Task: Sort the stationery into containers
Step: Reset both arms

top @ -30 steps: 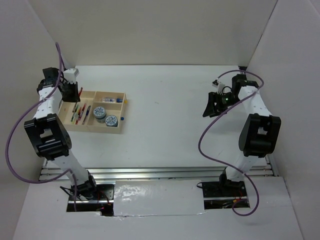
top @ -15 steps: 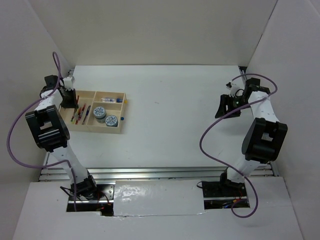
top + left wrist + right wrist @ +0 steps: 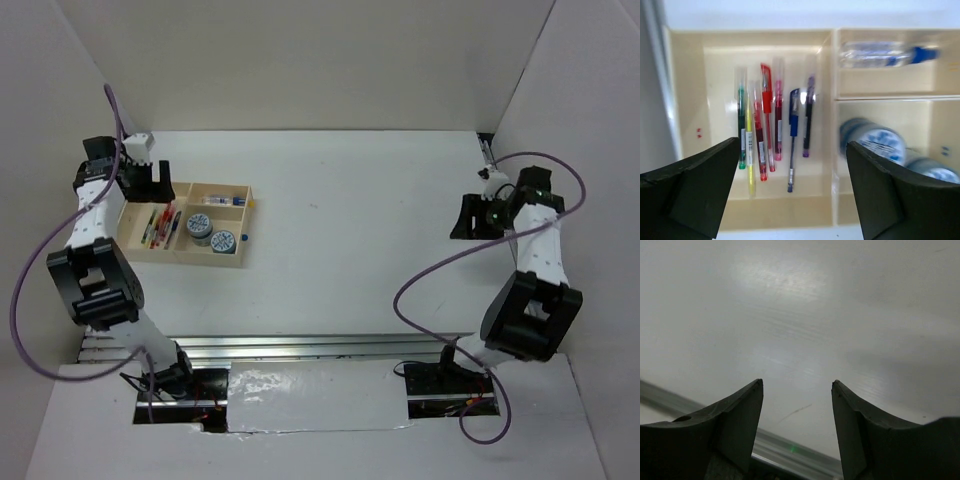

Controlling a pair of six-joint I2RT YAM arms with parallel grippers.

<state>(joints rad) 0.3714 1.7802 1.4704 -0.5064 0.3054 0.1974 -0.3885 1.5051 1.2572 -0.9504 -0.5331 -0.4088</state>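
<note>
Overhead, shows a matte white table (image 3: 350, 230) boxed by plain white walls (image 3: 300, 60) on the left, far and right sides, with a silver rail (image 3: 320, 345) along the near edge. Places the tan tray (image 3: 205, 261) at the far left of the table, with all the stationery inside: coloured pens (image 3: 160, 225) side by side in the large left compartment, a clear pen (image 3: 225, 200) alone in the far right one, and two tape rolls (image 3: 200, 227) in the near right one. Sets the left gripper (image 3: 150, 182) above the tray's far left corner and the right gripper (image 3: 470, 215) over bare table near the right wall, well apart from the tray.

From the left wrist, slightly blurred, sorts out what the high view cannot: pens (image 3: 767, 135) in green, yellow, red, blue and dark purple, a blue cap on the clear pen (image 3: 885, 54), and blue-white patterned tops on the tape rolls (image 3: 875, 142). Shows the left gripper (image 3: 792, 150) spread wide, gripping nothing, the pens below the gap.

From the right wrist, takes in bare table (image 3: 790, 300) under soft glare and the silver rail. Shows the right gripper (image 3: 797, 385) with jaws parted and nothing between them.
</note>
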